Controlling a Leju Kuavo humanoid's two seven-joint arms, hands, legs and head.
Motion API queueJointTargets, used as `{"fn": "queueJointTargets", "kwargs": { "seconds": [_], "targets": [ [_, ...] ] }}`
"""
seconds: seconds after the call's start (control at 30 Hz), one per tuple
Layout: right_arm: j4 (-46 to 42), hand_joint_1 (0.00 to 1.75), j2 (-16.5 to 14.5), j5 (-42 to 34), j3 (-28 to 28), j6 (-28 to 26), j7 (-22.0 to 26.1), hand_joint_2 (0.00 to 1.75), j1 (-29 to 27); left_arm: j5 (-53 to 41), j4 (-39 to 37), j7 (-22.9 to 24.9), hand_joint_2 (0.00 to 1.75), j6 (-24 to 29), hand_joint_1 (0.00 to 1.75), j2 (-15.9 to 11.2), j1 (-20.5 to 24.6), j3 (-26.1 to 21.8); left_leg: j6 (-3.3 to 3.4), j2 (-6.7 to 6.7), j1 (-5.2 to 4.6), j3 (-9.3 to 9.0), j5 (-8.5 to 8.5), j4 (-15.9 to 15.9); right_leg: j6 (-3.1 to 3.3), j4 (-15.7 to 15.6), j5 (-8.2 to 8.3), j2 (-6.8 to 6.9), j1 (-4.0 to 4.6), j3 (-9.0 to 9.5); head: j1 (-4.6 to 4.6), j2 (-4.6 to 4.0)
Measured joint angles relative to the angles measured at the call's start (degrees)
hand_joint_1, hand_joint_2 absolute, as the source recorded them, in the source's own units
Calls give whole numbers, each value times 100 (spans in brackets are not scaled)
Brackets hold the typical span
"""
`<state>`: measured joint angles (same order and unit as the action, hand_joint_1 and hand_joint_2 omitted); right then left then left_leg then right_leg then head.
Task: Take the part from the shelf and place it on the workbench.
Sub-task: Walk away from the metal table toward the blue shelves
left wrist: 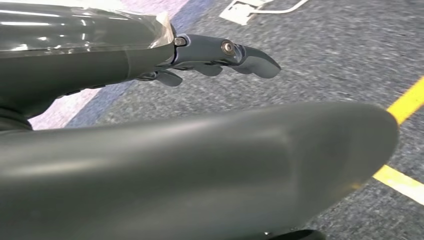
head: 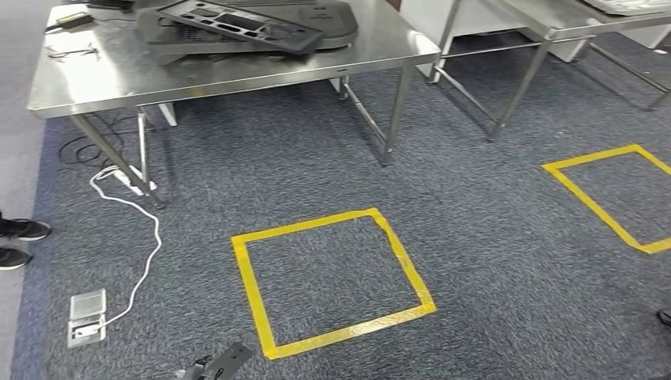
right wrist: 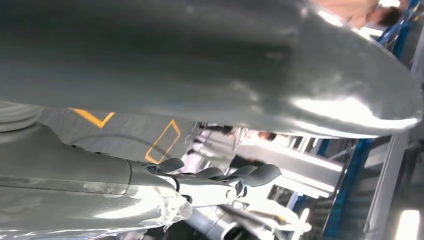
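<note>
I can read no text, label, brand or number on anything before me. The only markings are two squares of yellow tape on the carpet, one close in front, the other off to my right, both blank.

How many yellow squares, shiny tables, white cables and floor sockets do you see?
Yellow tape squares: 2
Steel tables: 2
White cable: 1
Floor socket box: 1
Total: 6
</note>
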<state>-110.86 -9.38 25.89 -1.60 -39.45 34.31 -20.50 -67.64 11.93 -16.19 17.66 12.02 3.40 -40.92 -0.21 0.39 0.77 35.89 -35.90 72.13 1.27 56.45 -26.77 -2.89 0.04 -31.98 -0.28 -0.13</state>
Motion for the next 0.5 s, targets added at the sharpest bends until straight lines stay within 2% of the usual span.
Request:
{"fn": "queueJointTargets", "kwargs": {
  "seconds": [0.03, 0.07, 0.1, 0.17, 0.23, 0.27, 0.3, 0.37, 0.4, 0.43, 0.47, 0.5],
  "targets": [
    [0, 0, -7, 4, -3, 0, 2, 0, -3, 0, 0, 1, 0, 0, 0, 0, 4, 0, 4, -47, 12, -161, 229, -364, -13, 26, -7, -83, -4, -1, 0, 0],
    [0, 0, -15, 8, -5, 1, 6, 0, -5, 1, -1, 2, 0, 0, 0, 1, 7, 0, 8, -174, 33, -325, 415, -743, -33, 65, -20, -160, -4, -17, 2, 0],
    [-1, 0, -21, 13, -7, 2, 10, 0, -5, 1, -1, 3, 0, 1, 0, 2, 9, 0, 10, -302, 56, -448, 526, -1057, -59, 118, -33, -235, -3, -54, 5, 0],
    [-5, 0, -34, 22, -10, 5, 24, 0, -15, 3, -2, 10, 0, 1, 0, 4, 3, -1, 22, -472, 68, -518, 551, -1291, -129, 192, -28, -366, -13, -155, 9, 0],
    [-10, 0, -42, 31, -12, 7, 40, 0, -49, 6, -2, 17, 0, 0, 0, 9, -2, -2, 66, -370, 61, -507, 565, -1307, -193, 217, -10, -461, -35, -222, 6, 0],
    [-16, 0, -43, 37, -14, 7, 48, 0, -68, 6, -2, 21, 0, 0, 0, 15, 4, -3, 97, -309, 68, -508, 577, -1314, -221, 267, -45, -391, -33, -250, 13, 0],
    [-23, 0, -44, 45, -15, 9, 53, 0, -76, 4, -2, 20, 0, 0, 0, 23, 13, -4, 129, -241, 78, -511, 587, -1323, -251, 408, -137, -254, -28, -313, 23, 0],
    [-34, 0, -48, 65, -13, 15, 59, 0, -67, 1, -2, 22, 0, 0, 0, 36, 14, -4, 167, -92, 79, -511, 588, -1328, -310, 1053, -484, 100, -27, -606, 42, 0],
    [-35, 0, -50, 74, -10, 17, 61, 0, -66, 0, -2, 27, 0, 1, 0, 39, 3, -4, 174, -7, 74, -510, 584, -1328, -334, 1460, -657, 193, -40, -798, 43, 0],
    [-35, 0, -53, 84, -9, 17, 62, 0, -72, -1, -2, 32, 0, 1, 0, 40, -8, -5, 174, 76, 71, -509, 578, -1327, -349, 1775, -759, 239, -52, -948, 42, 0],
    [-35, 0, -56, 91, -9, 17, 64, 0, -81, -1, -2, 37, 0, 2, 0, 40, -12, -6, 172, 153, 69, -511, 571, -1327, -356, 1881, -746, 258, -60, -996, 42, 0],
    [-36, 0, -58, 97, -10, 18, 64, 0, -86, -1, -2, 40, 0, 4, 0, 42, -8, -7, 167, 224, 68, -519, 561, -1327, -351, 1740, -621, 276, -64, -920, 42, 0]
  ]
}}
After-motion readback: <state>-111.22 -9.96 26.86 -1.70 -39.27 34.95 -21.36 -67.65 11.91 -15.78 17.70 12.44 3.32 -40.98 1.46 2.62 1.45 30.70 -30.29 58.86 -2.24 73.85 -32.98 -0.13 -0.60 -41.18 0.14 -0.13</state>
